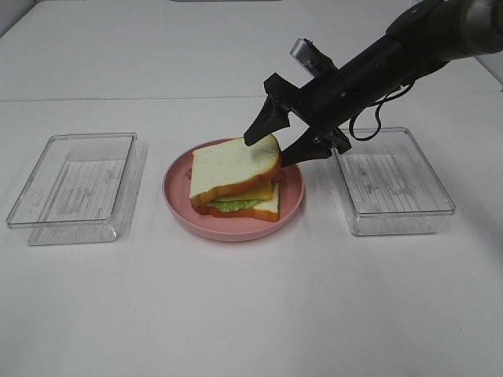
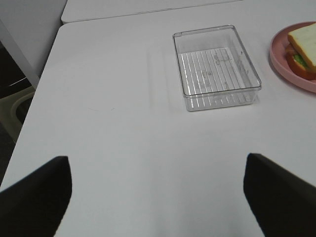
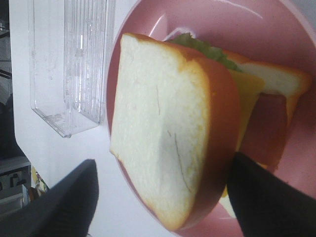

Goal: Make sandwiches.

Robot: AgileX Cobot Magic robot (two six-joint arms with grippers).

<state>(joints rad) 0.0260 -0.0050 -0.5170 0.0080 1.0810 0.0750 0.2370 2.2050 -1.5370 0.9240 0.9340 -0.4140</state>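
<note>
The sandwich sits on a pink plate [image 1: 177, 196] in the middle of the table. Its top bread slice [image 1: 234, 163] lies tilted over yellow cheese [image 1: 253, 192], green lettuce [image 1: 232, 204] and a bottom slice [image 1: 269, 207]. My right gripper [image 1: 271, 149] hovers open at the stack's far right corner, its fingers straddling the top slice [image 3: 163, 128]. One finger is close against the crust, the other stands apart from it. Brown-red bacon [image 3: 269, 128] peeks out beside the cheese. My left gripper [image 2: 158, 197] is open above bare table, holding nothing. It is outside the exterior high view.
A clear plastic container [image 1: 75, 184] stands left of the plate, and another clear container [image 1: 393, 181] stands to the plate's right under the right arm. The left wrist view shows the left container [image 2: 215, 66] and the plate's rim [image 2: 281, 69] beyond it.
</note>
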